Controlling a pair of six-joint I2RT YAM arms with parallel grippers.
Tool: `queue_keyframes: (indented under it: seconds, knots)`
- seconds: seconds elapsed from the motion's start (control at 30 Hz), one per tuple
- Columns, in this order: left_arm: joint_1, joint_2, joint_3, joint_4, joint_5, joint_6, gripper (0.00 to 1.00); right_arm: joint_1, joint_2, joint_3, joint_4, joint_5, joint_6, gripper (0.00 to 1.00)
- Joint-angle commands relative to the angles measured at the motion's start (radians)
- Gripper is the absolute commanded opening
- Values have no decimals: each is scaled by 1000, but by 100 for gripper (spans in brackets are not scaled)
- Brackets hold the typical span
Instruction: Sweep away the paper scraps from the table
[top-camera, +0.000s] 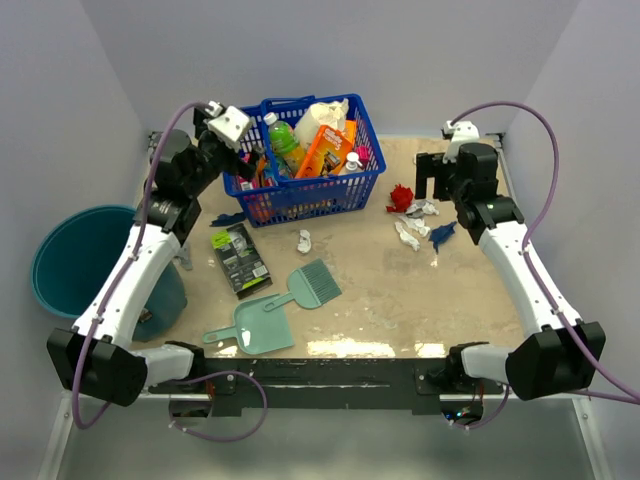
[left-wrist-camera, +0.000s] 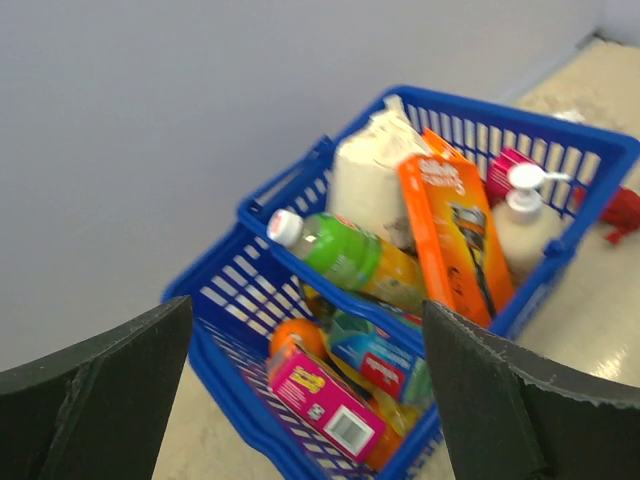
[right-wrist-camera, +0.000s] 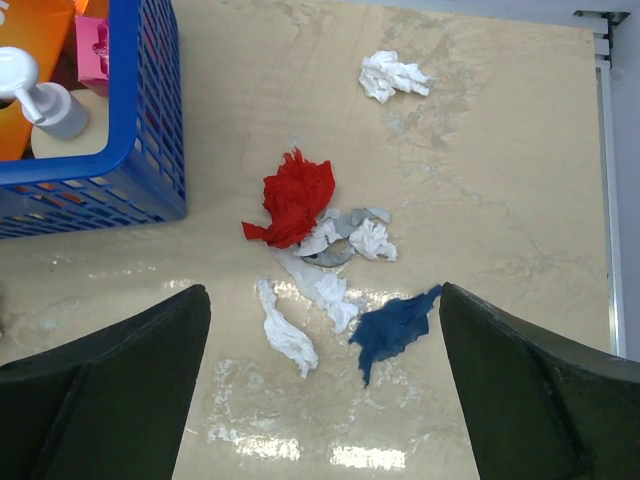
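Note:
Paper scraps lie on the beige table (top-camera: 400, 300) right of the middle: a red wad (top-camera: 400, 193) (right-wrist-camera: 298, 195), white shreds (top-camera: 410, 235) (right-wrist-camera: 285, 335), a grey-and-white clump (right-wrist-camera: 350, 235) and a dark blue piece (top-camera: 442, 232) (right-wrist-camera: 395, 328). One white wad (right-wrist-camera: 395, 75) lies farther back, another (top-camera: 304, 239) near the middle, and a dark blue scrap (top-camera: 228, 218) sits left of the basket. My right gripper (top-camera: 433, 180) (right-wrist-camera: 325, 390) hovers open above the right-hand scraps, holding nothing. My left gripper (top-camera: 243, 158) (left-wrist-camera: 305, 400) hangs open over the basket's left end, also holding nothing.
A blue basket (top-camera: 310, 160) (left-wrist-camera: 250, 300) full of groceries stands at the back centre. A mint-green dustpan (top-camera: 258, 328) and brush (top-camera: 312, 283) lie near the front. A black-and-green packet (top-camera: 240, 260) lies at the left. A teal bucket (top-camera: 80, 260) stands beyond the table's left edge.

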Motion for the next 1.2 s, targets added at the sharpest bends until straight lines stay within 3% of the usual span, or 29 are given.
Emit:
queue_keyframes:
  seconds: [0.0,0.13,0.27,0.37,0.43,0.5,0.63,0.83,0.97,1.17]
  knots:
    - [-16,-52,-25,-156,172,49,100,-2,-23,-5,41,7,-6,98]
    - [-21,-97,-50,-265,240,123,100,-1,-30,-20,27,-91,-158,98]
    - [-24,-141,-97,-323,279,129,100,-1,-35,0,-83,-436,-386,98]
    - [-33,-147,-124,-386,286,106,100,30,-9,12,-179,-547,-493,98]
    - [-36,-144,-131,-427,322,118,100,105,-3,-9,-219,-555,-597,96]
    - [-36,-157,-169,-450,327,118,100,187,2,-26,-271,-553,-693,86]
    - [-41,-169,-217,-484,301,111,100,281,46,-37,-354,-549,-919,76]
    - [-49,-239,-297,-499,295,110,100,378,134,-40,-393,-533,-1043,56]
    - [-50,-249,-312,-593,322,167,100,441,187,-54,-391,-523,-1109,44]
    - [-58,-250,-326,-713,318,326,100,548,255,-77,-361,-518,-1193,41]
